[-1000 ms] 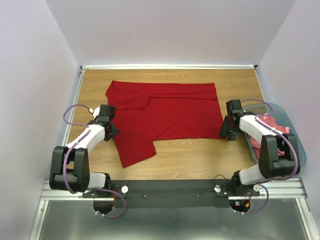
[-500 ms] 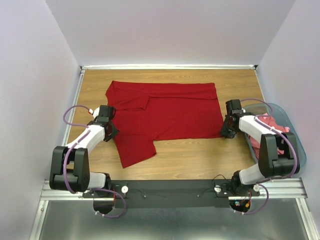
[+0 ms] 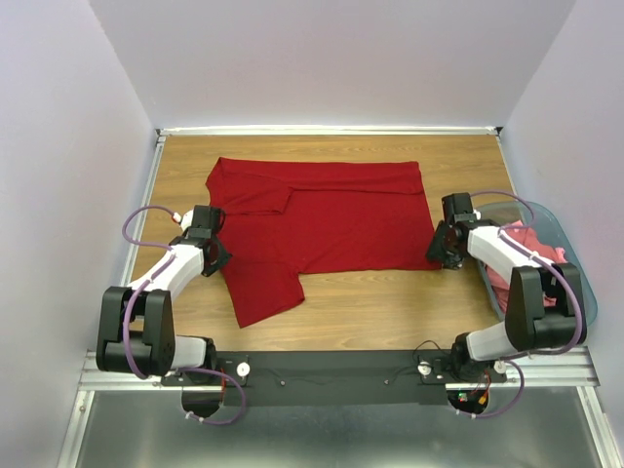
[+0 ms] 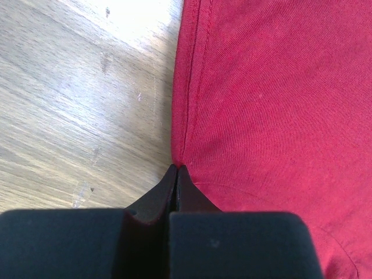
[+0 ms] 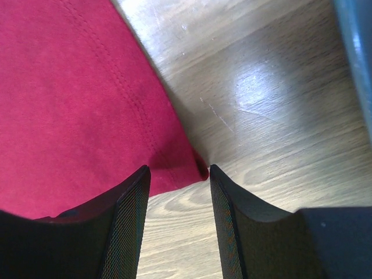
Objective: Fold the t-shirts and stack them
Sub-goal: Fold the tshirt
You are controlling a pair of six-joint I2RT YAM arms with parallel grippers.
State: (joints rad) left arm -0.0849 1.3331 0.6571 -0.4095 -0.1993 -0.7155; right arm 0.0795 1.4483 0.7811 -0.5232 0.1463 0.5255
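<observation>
A dark red t-shirt [image 3: 322, 219] lies partly folded on the wooden table [image 3: 390, 302], with one sleeve pointing toward the near edge. My left gripper [image 3: 218, 256] sits at the shirt's left edge. In the left wrist view its jaws [image 4: 176, 169] are shut, pinching the hem of the red fabric [image 4: 267, 104]. My right gripper [image 3: 437, 253] is at the shirt's near right corner. In the right wrist view it [image 5: 178, 170] is open, with the corner of the shirt [image 5: 70, 99] lying between its fingertips. Salmon-pink shirts [image 3: 531, 244] lie bunched in the basket.
A grey-blue plastic basket [image 3: 577, 255] stands at the table's right edge, close behind my right arm; its rim shows in the right wrist view [image 5: 354, 46]. Purple walls enclose the table on three sides. Bare wood lies in front of the shirt.
My right gripper has shifted slightly up and left, toward the shirt's right corner. The left gripper and the shirt have not visibly moved.
</observation>
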